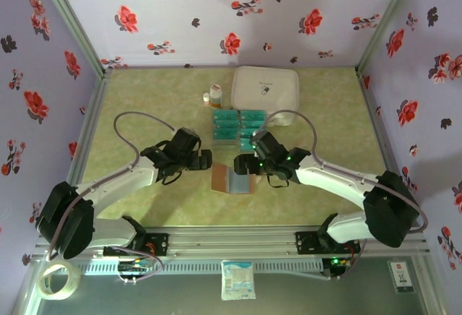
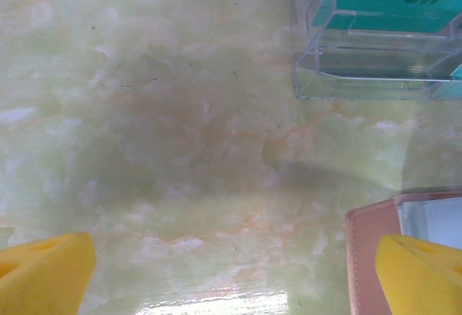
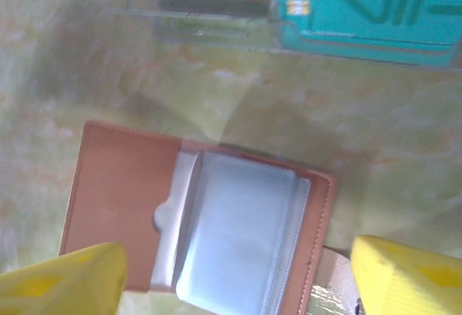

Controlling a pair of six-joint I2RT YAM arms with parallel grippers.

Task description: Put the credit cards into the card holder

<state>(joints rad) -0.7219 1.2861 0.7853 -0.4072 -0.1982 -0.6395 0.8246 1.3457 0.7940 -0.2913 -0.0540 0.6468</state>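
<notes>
We see the card holder lying open and flat on the green marbled table, between the two grippers and a little nearer the arm bases. From the right wrist view, the card holder is reddish-brown with a stitched edge. Its inside holds pale blue-grey clear sleeves, and there is a rounded notch where the pocket opens. The credit cards are teal-green, and up close each card shows a small gold chip and darker green lettering. They lie in a clear plastic tray just beyond the holder, apart from it. The left gripper hangs beside the holder's left edge. Its yellow fingers are spread wide over bare table and hold nothing, and one corner of the holder shows by the right finger. The right gripper hovers over the holder, its fingers well apart and holding nothing. A white lidded plastic box lies at the table's far side.
</notes>
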